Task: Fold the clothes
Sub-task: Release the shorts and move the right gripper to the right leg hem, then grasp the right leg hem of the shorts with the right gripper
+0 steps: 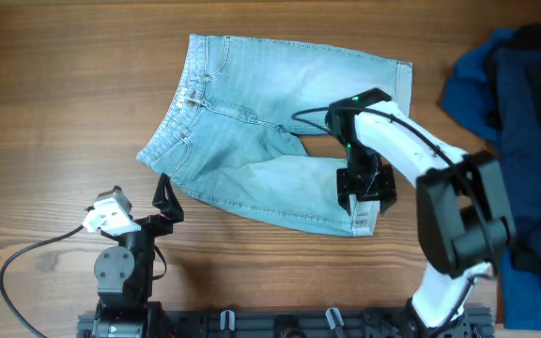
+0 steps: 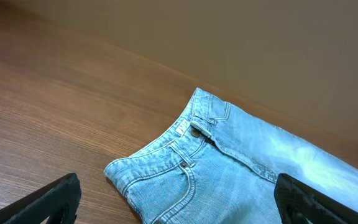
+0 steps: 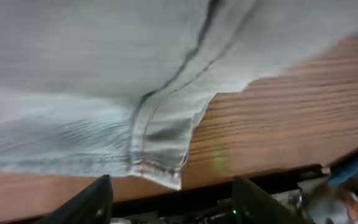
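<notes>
Light blue denim shorts (image 1: 270, 131) lie flat on the wooden table, waistband toward the left, leg hems toward the right. My right gripper (image 1: 365, 191) is open and hovers low over the near leg's hem corner (image 3: 160, 168), with both fingers spread either side of it and holding nothing. My left gripper (image 1: 165, 202) is open and empty near the table's front left, just short of the shorts' waistband corner (image 2: 120, 171), which shows between its fingers in the left wrist view.
A pile of dark blue clothes (image 1: 519, 122) lies at the right edge of the table. Bare wood table (image 1: 54, 113) extends left of the shorts. A cable loops at the front left.
</notes>
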Available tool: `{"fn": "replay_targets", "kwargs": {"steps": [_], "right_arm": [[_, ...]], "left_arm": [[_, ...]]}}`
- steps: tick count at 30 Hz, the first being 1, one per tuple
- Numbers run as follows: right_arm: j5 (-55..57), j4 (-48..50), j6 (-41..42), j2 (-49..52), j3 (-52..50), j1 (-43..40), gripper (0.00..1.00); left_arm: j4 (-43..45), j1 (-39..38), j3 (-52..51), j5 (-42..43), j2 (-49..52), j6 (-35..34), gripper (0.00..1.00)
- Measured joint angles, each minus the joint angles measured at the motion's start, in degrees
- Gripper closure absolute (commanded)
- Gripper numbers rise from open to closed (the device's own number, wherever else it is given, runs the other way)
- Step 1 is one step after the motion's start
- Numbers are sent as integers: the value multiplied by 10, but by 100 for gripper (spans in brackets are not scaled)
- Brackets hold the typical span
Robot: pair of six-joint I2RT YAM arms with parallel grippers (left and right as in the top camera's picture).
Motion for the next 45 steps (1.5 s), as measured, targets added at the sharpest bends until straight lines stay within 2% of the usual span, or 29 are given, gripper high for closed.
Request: {"fn": "replay_targets", "kwargs": {"steps": [1,2,6,10,11,12,13,14,17,20,25,29,34,38,45], "right_arm": [[0,4,2,-29,24,0,3],[2,8,-2,-46,41,0,0],[26,24,5,-143,94,-31,1],[-9,58,-12,-145,92,-137,0],[-37,74,-22,-145,87,-164,3],[-74,88,-33,-145,84,-196,12],[-104,97,-41,-145,79,-222,27],[-138,104,-49,-145,74,-253,35],[-198,135,-60,-145,45,-299,44],[-256,198,-59,-144,-22,-322,43],[-315,319,3,-143,-131,-344,40],[-337,406,73,-143,-169,-348,40],[-348,454,131,-143,-220,-348,40],[-365,466,149,-143,-229,-348,41],[-395,541,200,-143,-283,-348,45]], "left_arm": [[0,0,0,0,0,0,0],[0,0,0,0,0,0,0],[0,0,0,0,0,0,0],[0,0,0,0,0,0,0],[0,0,0,0,0,0,0],[0,0,0,0,0,0,0],[0,0,0,0,0,0,0],[0,0,0,0,0,0,0],[0,0,0,0,0,0,0],[0,0,0,0,0,0,0],[0,0,0,0,0,0,0],[0,0,0,0,0,0,0],[0,0,0,0,0,0,0],[0,0,0,0,0,0,0],[0,0,0,0,0,0,0]]}}
